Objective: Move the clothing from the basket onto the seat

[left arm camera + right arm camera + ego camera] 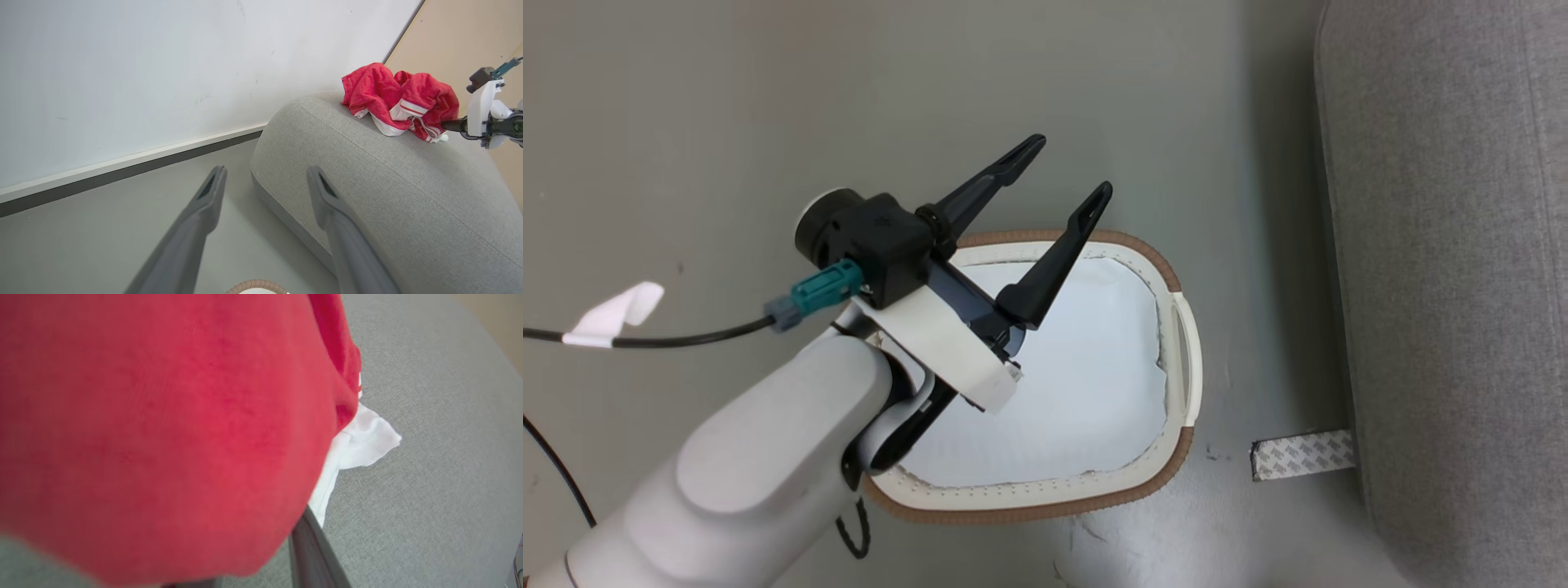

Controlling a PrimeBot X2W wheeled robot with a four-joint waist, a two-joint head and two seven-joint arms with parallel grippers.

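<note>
The red clothing (392,96) lies bunched on the rounded top of the grey seat (408,196), white hems showing. My right gripper (443,126) reaches into its right side and is opening. In the right wrist view the clothing (163,437) drapes close over the camera, one dark finger (310,547) pokes out beneath it, and the seat (429,477) lies below. My left gripper (1071,167) hangs open and empty over the basket (1029,510), which holds a flat pale pad (1086,384). The left gripper (265,169) points toward the floor beside the seat.
The seat (1445,286) runs along the right of the head view, a narrow strip of floor apart from the basket. A patterned tape strip (1303,455) lies on the floor at the seat's base. A black cable with a white tag (617,314) trails left. A white wall (122,81) stands behind.
</note>
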